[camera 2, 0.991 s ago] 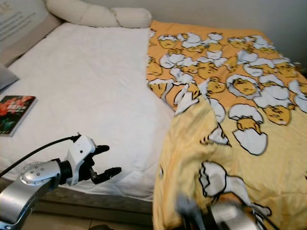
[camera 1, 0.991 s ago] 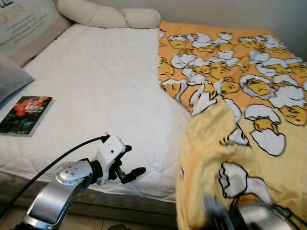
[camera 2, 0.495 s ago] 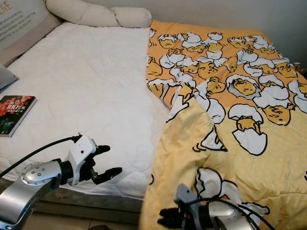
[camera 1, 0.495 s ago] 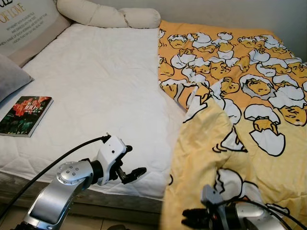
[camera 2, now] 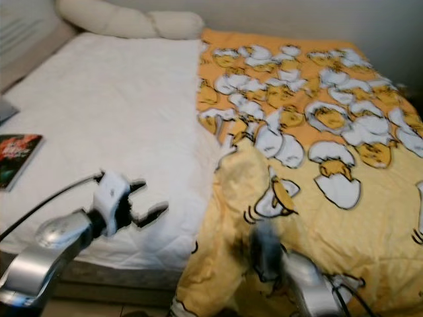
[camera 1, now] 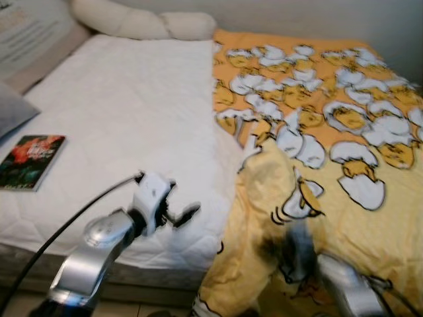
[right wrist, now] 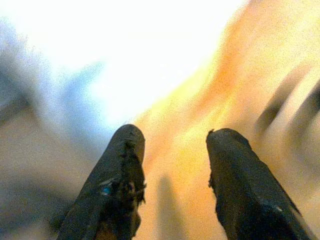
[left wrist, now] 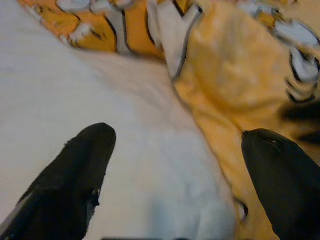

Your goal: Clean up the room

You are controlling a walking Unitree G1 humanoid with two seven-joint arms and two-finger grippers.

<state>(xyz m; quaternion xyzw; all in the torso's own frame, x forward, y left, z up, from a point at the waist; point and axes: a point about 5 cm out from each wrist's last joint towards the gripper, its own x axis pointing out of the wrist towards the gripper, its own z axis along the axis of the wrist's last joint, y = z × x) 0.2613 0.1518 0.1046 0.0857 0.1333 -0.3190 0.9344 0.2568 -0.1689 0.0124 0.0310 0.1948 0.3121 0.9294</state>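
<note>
Right wrist view blurry: right gripper (right wrist: 170, 165) fingers apart over yellow blanket (camera 1: 330, 198); left gripper (left wrist: 175, 165) spread.

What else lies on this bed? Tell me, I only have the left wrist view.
Observer: A book lies flat on the white sheet, toward its left edge.
Operator: Report the right gripper.
Observer: The right gripper is over the near, bunched part of the yellow blanket, fingers apart, picture blurred.
Operator: Check the far end.
Observer: A long cream pillow lies across it.
</note>
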